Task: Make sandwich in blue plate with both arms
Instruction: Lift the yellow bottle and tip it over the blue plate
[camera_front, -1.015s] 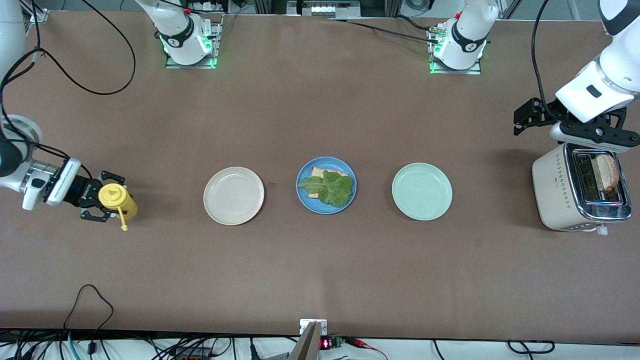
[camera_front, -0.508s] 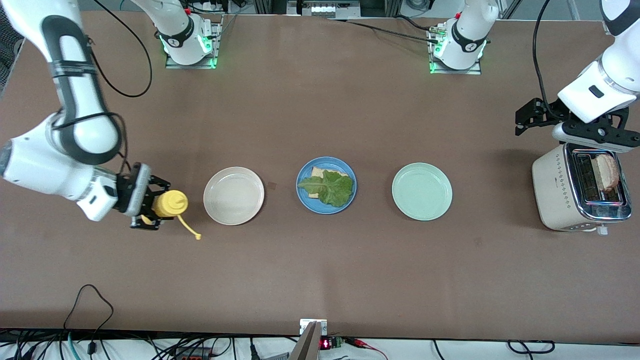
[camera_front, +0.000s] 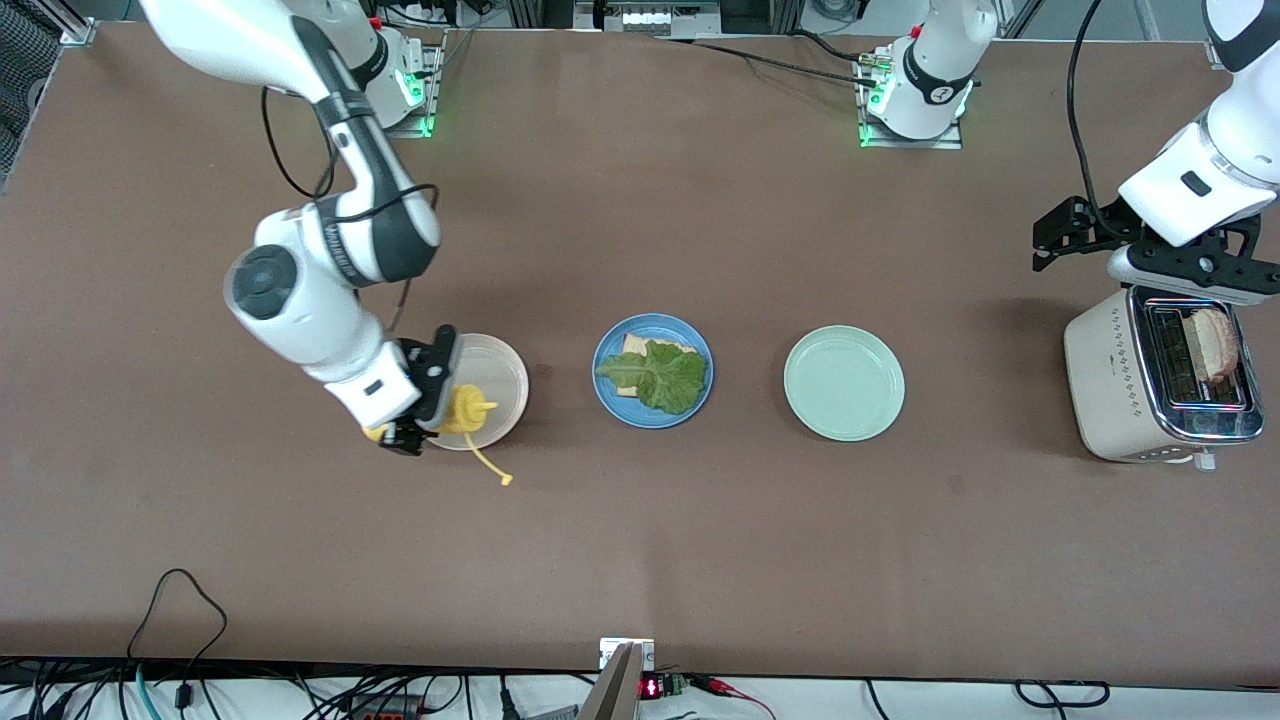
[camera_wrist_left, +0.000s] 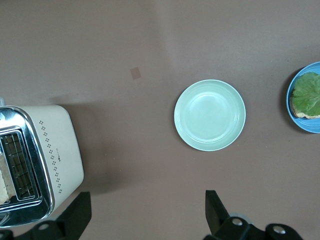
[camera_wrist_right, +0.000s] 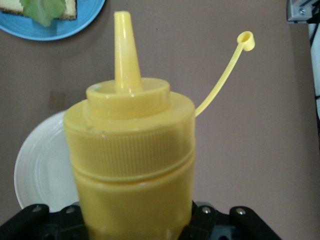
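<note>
The blue plate (camera_front: 652, 371) holds one toasted bread slice (camera_front: 632, 346) with a green lettuce leaf (camera_front: 660, 375) on top. A second slice (camera_front: 1213, 343) stands in the toaster (camera_front: 1110, 385). My right gripper (camera_front: 425, 400) is shut on a yellow squeeze bottle (camera_front: 466, 410) and holds it over the beige plate (camera_front: 500, 365), its nozzle toward the blue plate. In the right wrist view the bottle (camera_wrist_right: 132, 165) fills the middle, and its cap (camera_wrist_right: 246, 41) hangs open on a tether. My left gripper (camera_front: 1190, 272) is open and empty above the toaster's edge; it also shows in the left wrist view (camera_wrist_left: 147, 215).
A pale green plate (camera_front: 844, 383) lies between the blue plate and the toaster. The left wrist view shows it (camera_wrist_left: 210, 115) with the toaster (camera_wrist_left: 50, 160) and part of the blue plate (camera_wrist_left: 315, 125). Both arm bases stand along the table's edge farthest from the front camera.
My right arm has swung the yellow bottle from the right arm's end of the table to over the beige plate. The left arm has barely moved.
</note>
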